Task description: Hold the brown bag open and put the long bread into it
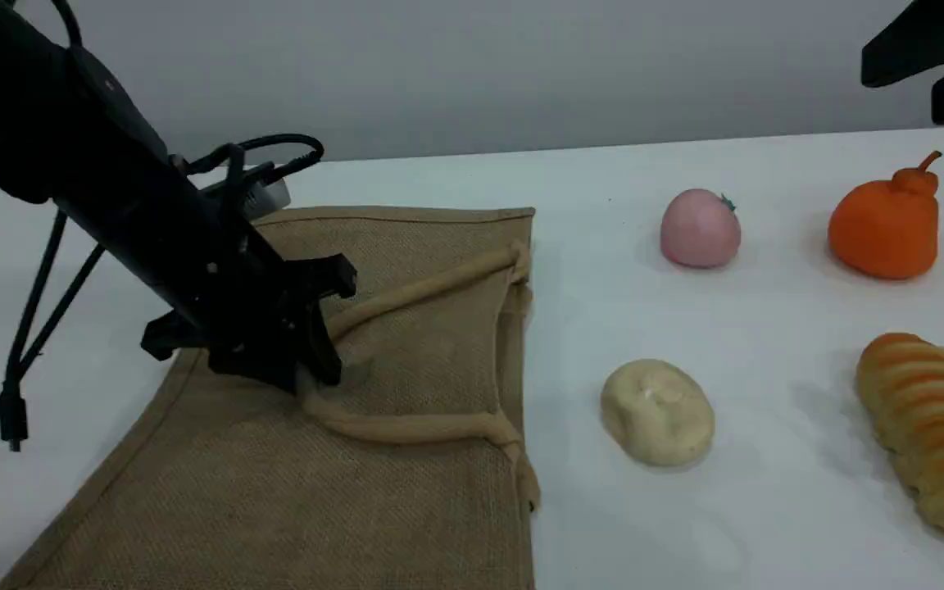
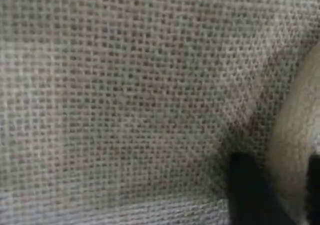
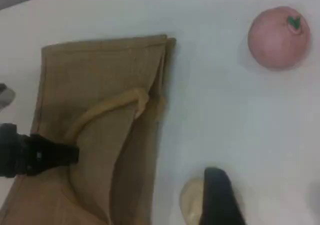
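The brown bag (image 1: pixel 275 508) lies flat on the left of the table, its mouth toward the right. Its beige handles (image 1: pixel 431 287) lie looped on top of it. My left gripper (image 1: pixel 314 378) is down on the bag at the bend of the loop. In the left wrist view its dark fingertips (image 2: pixel 250 190) sit on either side of the handle (image 2: pixel 295 135), shut on it. The long bread (image 1: pixel 931 426) lies at the far right front, untouched. My right gripper (image 3: pixel 222 200) hangs high above the table, open and holding nothing, off to the right.
A pale round bun (image 1: pixel 656 412) sits just right of the bag's mouth and under my right fingertip in the right wrist view. A pink round fruit (image 1: pixel 700 229) and an orange gourd-shaped toy (image 1: pixel 886 225) stand at the back right. Black cables hang at the left.
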`<state>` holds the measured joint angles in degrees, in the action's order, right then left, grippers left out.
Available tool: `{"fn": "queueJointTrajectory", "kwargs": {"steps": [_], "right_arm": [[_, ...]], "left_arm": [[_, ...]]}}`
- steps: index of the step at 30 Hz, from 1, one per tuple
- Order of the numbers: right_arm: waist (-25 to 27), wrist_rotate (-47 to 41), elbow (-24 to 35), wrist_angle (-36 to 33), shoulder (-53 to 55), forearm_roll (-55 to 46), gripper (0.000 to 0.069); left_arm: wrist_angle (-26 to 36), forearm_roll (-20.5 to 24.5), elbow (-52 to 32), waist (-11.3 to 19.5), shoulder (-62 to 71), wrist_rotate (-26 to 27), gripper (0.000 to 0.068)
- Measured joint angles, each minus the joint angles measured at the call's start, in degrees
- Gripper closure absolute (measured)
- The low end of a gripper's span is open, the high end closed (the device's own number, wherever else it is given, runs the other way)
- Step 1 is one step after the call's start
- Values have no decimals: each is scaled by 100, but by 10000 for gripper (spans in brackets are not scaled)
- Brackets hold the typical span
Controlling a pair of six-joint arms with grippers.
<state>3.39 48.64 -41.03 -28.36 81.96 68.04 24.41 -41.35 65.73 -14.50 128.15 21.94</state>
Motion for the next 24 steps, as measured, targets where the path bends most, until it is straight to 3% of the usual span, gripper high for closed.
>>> {"fn": "queueJointTrajectory", "kwargs": {"steps": [3,9,13,16,24], "right_arm": [[0,0,0,12,0,0,317],[0,0,0,18,0,0,317],[0,2,0,56,0,-18,317],[0,7,0,56,0,-46,317],[0,13,5,127,157,-73,317]], "left_arm": [[10,-59,0,0,36,-99,552],[144,58,9,-3,-37,-149,552],[989,318,157,-3,-361,-162,598],[1156,337,456,-3,-850,-145,600],[2244,1067,1418,-3,-2262,-346,600]]}}
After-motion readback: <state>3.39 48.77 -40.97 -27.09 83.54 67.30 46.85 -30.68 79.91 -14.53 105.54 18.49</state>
